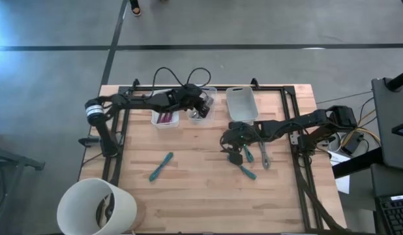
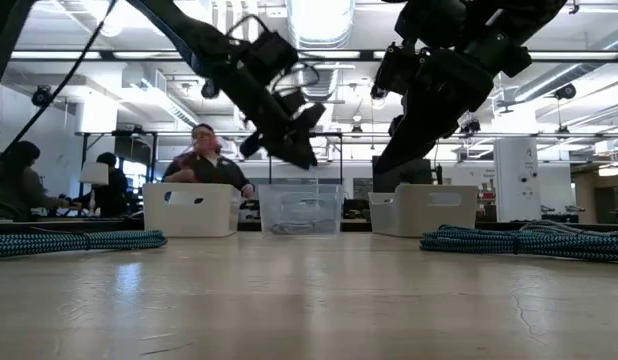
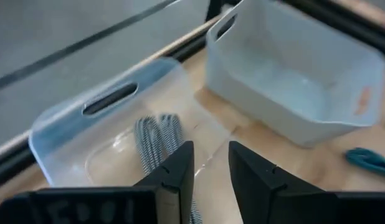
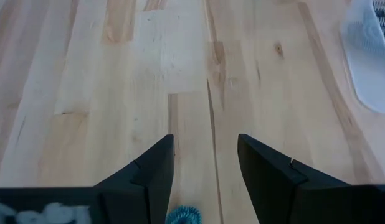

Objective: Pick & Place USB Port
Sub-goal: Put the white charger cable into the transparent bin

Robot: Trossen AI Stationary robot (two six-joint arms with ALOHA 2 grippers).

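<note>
Left gripper (image 1: 203, 104) is hanging right over the clear plastic bin (image 1: 203, 111) in the middle of the back row, fingers parted with a narrow gap and nothing between them that I can spot. A coiled black-and-white braided USB cable (image 3: 156, 138) lies on the floor of that bin, under the fingertips, so my guess is that one is delivered.

Using the clear bin as the reference: a white bin with purple stuff inside (image 1: 165, 119) sits close to it on one side, an empty pale blue-white bin (image 1: 241, 104) stands just beside it on the other. Right gripper (image 1: 235, 145) hovers well out toward the front from the clear bin, jaws part open, above a teal braided cable (image 1: 247, 172) on the light wooden table (image 1: 188, 196). A second teal cable (image 1: 161, 166) lies alone farther out, toward the big white bucket (image 1: 97, 207).

What could go wrong, in my opinion: if the left fingers dip low in the bin, lifting out could snag a loop and drag the cable back over the rim. On the right, the teal cable is thin and lies flat, so a slightly off-centre descent could pinch one strand or just skid it across the wood.

No brands, labels or writing I can read anywhere.
</note>
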